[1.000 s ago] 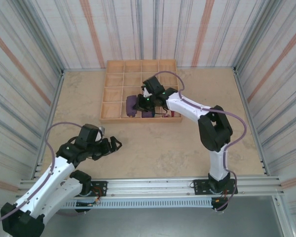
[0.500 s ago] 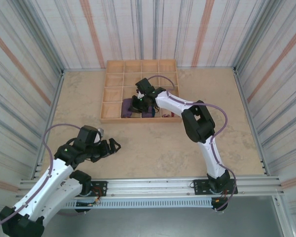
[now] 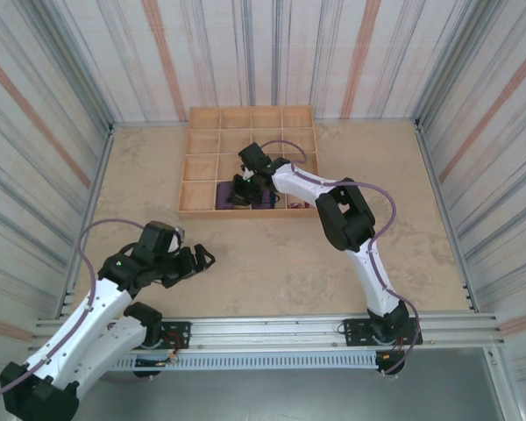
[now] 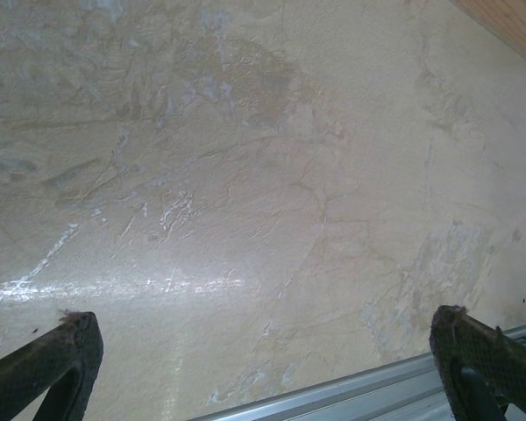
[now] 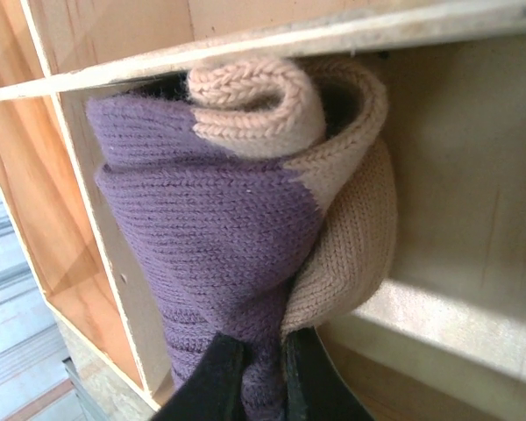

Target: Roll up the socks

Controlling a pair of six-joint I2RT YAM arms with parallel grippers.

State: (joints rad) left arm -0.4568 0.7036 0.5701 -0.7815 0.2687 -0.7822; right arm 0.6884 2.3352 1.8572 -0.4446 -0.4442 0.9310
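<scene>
The dark purple sock with tan toe [image 5: 237,202] is rolled into a bundle and sits inside a compartment of the wooden tray [image 3: 206,162]. My right gripper [image 5: 261,373] is shut on the sock, its black fingers [image 5: 215,381] pinching the lower folds. In the top view the right gripper [image 3: 239,193] reaches into the tray's front row, with a bit of dark purple fabric [image 3: 223,202] showing beside it. My left gripper [image 3: 202,257] hangs open over the bare table, and its fingertips [image 4: 57,355] stand far apart with nothing between them.
The tray's thin wooden dividers [image 5: 79,184] close in on the sock on both sides. More dark and reddish fabric [image 3: 280,203] lies in front-row compartments to the right of the gripper. A metal rail [image 4: 359,399] runs along the table's near edge.
The right gripper has lowered into the tray's front row with the purple sock, its arm folding in closer. The left arm has barely moved.
</scene>
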